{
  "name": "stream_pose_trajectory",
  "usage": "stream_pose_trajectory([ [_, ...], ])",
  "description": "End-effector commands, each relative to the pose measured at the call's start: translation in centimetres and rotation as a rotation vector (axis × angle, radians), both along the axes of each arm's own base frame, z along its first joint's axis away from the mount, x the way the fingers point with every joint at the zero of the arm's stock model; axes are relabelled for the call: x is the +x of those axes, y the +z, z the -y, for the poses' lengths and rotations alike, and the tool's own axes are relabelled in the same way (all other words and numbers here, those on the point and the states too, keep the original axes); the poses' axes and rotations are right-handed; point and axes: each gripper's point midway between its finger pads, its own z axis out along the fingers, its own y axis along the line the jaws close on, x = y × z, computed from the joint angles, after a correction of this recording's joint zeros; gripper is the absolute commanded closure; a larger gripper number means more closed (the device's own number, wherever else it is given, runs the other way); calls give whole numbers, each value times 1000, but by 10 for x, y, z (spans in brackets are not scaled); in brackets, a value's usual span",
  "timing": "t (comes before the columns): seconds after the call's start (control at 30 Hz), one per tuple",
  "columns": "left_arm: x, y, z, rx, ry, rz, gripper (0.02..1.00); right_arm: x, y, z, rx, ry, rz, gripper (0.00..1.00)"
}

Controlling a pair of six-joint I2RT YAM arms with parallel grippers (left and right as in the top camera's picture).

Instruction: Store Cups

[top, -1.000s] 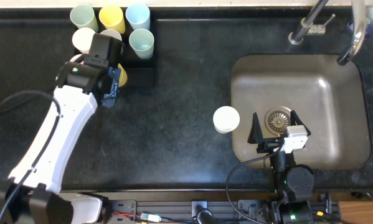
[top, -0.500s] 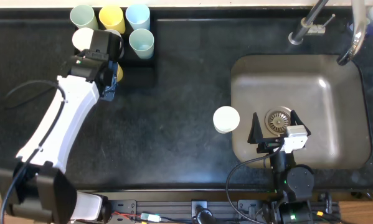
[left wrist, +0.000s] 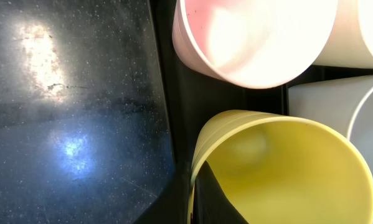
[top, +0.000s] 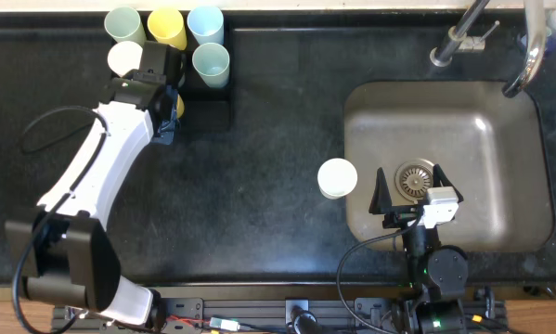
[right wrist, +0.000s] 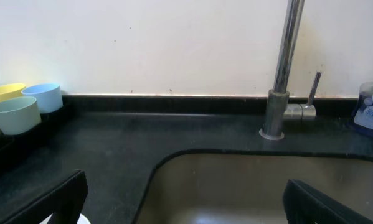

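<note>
Left arm is stretching far up-left | left gripper (top: 170,117) is pinching yellow cup (left wrist: 286,168) rim | right gripper (top: 409,191) is sitting low, fingers spread.

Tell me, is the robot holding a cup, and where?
Yes. The left tool holds the yellow cup by its rim. The right tool is open and empty.

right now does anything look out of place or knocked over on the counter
One white cup stands alone on the counter by the sink, far from the black tray that holds the other cups. The left gripper holds a yellow cup at the tray. Nothing looks spilled or broken.
</note>
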Motion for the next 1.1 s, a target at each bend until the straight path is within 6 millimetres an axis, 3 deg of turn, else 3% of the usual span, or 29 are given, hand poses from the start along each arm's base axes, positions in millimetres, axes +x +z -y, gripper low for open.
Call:
stream_pose_trajectory([
  [0.03,2,-2,-8,28,31,4,952,0,-2,2,-2,-11,4,5],
  [0.3,4,-3,-9,36,34,5,886,0,-2,2,-2,-11,4,5],
  [0.67,5,4,-9,34,35,28,645,0,-2,2,-2,-11,4,3],
  [0.77,3,24,-10,29,37,81,437,0,-2,2,-2,-11,4,3],
  [0.87,2,57,-13,53,-8,177,334,0,-2,2,-2,-11,4,3],
  [1.0,8,117,-17,145,-157,382,246,0,-2,2,-2,-11,4,3],
  [1.1,10,169,-17,294,-327,544,119,0,-2,2,-2,-11,4,3],
])
